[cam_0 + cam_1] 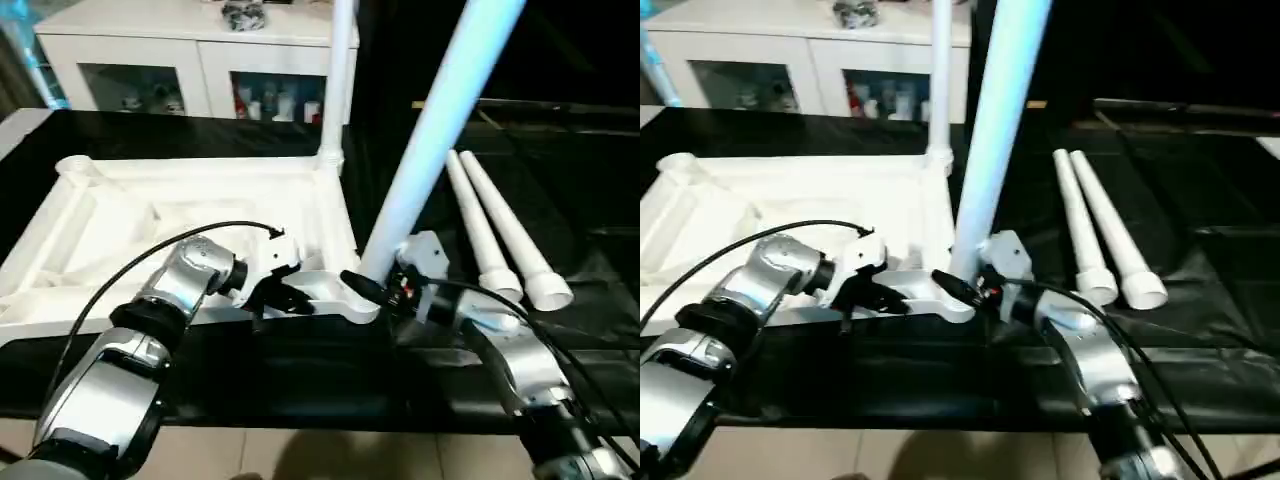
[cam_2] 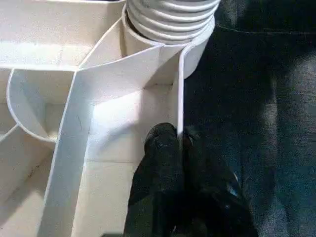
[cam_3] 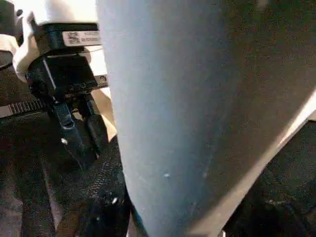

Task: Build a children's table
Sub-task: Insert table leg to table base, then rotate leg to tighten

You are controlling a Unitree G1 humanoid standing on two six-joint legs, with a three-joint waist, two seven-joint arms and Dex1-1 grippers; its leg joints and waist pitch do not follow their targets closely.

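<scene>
Table top (image 1: 190,215) rim pinched, leg (image 1: 440,120) gripped

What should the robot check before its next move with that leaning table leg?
1. Left jaws pinch the table top rim: ok.
2. Right jaws grip the leaning leg: ok.
3. Leaning leg upright: not ok.
4. Leaning leg fully in its corner socket: not ok, ridges show above it.
5. Far leg upright: ok.
6. Two spare legs lying beside the table top, apart from it: ok.
</scene>
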